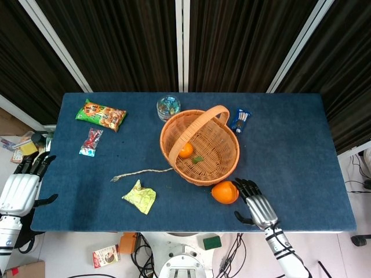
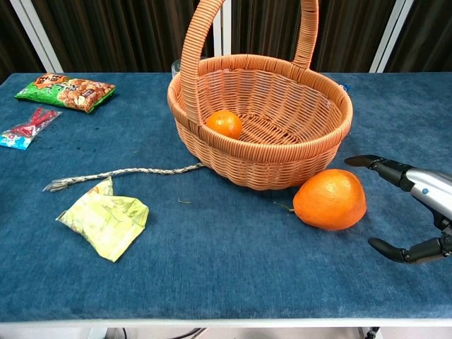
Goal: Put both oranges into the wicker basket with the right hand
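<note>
A wicker basket [image 1: 223, 165] [image 2: 282, 159] with a tall handle stands mid-table. One small orange [image 1: 185, 150] [image 2: 224, 123] lies inside it on the left. A larger orange [image 1: 224, 192] [image 2: 330, 199] rests on the blue cloth just in front of the basket's right side. My right hand [image 1: 255, 205] [image 2: 417, 212] is open, fingers spread, just to the right of that orange and not touching it. Off the table's left edge, my left hand [image 1: 20, 188] hangs open.
A yellow-green wrapper [image 1: 139, 197] [image 2: 106, 219] and a braided cord [image 1: 142, 172] [image 2: 120, 174] lie left of the basket. A green snack bag [image 1: 101, 114] [image 2: 65, 90], a red packet [image 1: 90, 142], a glass jar [image 1: 168, 107] and a blue packet [image 1: 239, 120] sit further back.
</note>
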